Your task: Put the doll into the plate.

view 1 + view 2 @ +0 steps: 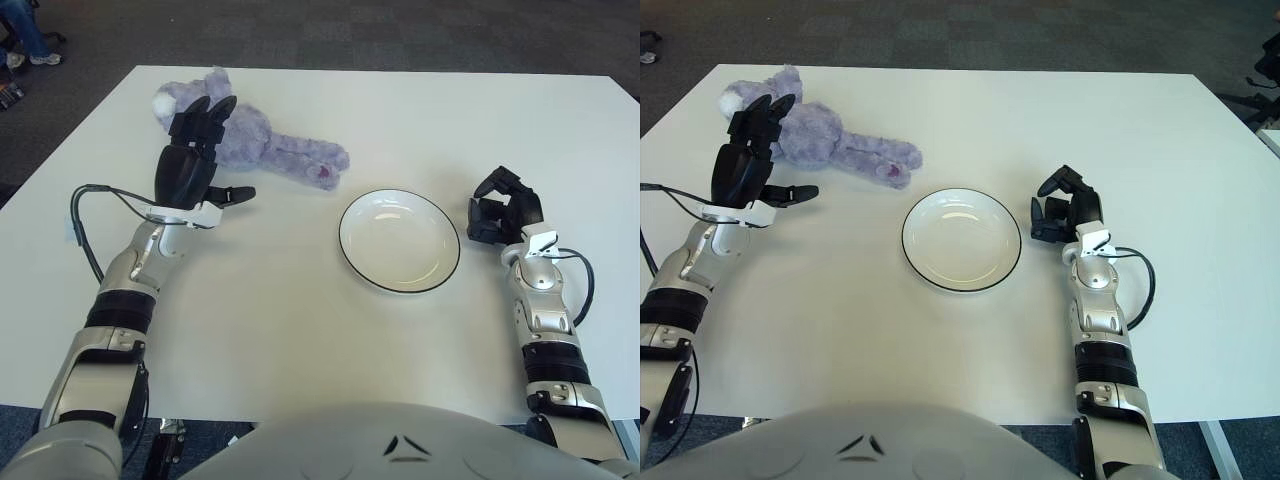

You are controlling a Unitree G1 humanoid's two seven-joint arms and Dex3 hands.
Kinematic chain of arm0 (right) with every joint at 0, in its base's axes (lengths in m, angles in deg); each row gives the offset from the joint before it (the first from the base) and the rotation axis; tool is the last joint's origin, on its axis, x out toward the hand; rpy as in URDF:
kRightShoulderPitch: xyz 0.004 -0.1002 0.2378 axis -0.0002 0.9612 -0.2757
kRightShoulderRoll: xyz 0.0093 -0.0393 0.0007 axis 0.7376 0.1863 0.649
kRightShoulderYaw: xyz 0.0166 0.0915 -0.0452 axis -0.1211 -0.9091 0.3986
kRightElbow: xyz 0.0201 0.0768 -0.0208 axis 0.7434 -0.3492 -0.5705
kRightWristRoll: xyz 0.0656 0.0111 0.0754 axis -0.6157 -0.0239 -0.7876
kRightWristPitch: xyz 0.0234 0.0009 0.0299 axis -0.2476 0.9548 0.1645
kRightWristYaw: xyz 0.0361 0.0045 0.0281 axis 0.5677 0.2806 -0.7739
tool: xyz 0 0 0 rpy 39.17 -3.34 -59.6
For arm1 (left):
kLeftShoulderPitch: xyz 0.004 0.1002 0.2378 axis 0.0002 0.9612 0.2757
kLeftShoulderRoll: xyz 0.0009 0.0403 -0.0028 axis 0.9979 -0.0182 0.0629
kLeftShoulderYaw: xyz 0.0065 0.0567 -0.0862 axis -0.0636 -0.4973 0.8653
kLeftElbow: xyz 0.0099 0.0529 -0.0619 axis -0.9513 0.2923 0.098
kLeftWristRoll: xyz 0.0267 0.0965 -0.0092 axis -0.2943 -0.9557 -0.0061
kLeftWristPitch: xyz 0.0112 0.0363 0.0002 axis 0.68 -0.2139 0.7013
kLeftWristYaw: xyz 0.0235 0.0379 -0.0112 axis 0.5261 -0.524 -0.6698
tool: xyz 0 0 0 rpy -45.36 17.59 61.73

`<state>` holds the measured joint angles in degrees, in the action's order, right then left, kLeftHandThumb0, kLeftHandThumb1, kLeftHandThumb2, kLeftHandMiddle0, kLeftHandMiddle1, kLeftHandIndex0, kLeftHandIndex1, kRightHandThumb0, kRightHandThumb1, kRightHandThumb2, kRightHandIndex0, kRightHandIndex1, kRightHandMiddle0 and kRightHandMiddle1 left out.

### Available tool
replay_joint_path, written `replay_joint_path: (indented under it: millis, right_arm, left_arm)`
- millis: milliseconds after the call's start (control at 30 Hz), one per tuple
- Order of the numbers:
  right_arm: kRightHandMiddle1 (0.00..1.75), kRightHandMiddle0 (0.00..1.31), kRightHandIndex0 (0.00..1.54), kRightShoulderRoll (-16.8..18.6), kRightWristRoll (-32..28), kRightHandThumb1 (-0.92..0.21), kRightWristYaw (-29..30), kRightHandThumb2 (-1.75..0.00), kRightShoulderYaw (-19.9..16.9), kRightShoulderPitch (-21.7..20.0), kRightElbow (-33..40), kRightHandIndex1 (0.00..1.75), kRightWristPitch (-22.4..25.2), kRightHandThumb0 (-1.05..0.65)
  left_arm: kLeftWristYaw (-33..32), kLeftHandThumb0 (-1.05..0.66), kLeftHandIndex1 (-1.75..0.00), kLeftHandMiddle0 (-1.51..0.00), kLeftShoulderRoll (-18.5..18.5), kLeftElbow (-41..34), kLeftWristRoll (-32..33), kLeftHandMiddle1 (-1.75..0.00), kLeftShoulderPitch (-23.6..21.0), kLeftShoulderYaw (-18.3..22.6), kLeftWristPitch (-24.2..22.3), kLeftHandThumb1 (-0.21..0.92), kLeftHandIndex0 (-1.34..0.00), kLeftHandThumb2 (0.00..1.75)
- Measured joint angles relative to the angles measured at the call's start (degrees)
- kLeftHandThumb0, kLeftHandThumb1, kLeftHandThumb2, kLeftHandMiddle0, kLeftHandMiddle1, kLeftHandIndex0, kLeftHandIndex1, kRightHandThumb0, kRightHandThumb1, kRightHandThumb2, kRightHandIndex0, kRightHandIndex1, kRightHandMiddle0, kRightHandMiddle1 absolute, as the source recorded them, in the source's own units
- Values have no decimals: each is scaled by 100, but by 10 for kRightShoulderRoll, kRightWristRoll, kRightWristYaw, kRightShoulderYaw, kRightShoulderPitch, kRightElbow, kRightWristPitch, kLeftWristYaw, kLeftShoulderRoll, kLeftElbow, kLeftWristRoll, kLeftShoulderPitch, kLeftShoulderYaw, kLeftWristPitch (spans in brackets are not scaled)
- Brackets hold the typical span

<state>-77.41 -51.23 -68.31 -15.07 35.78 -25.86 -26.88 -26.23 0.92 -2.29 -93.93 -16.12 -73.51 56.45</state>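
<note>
A purple plush doll (265,144) lies on its side at the back left of the white table, head to the left and legs pointing toward the plate. The white plate (399,240) with a dark rim sits empty at the table's middle. My left hand (200,155) is raised just in front of the doll's body, fingers spread over it and thumb out to the right, holding nothing. My right hand (505,215) shows to the right of the plate with curled fingers and nothing in them.
The white table (300,320) ends at a dark carpet at the back. A person's legs (25,35) show at the far left corner. A cable (90,215) loops by my left forearm.
</note>
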Motion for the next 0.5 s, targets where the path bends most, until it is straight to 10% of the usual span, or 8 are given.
replay_joint_path:
  millis: [500]
  right_arm:
    - [175, 66, 126, 0, 0, -27, 0, -137, 0, -2, -2, 175, 0, -50]
  left_arm:
    - [-51, -84, -1, 0, 51, 1, -79, 0, -24, -55, -57, 67, 0, 59]
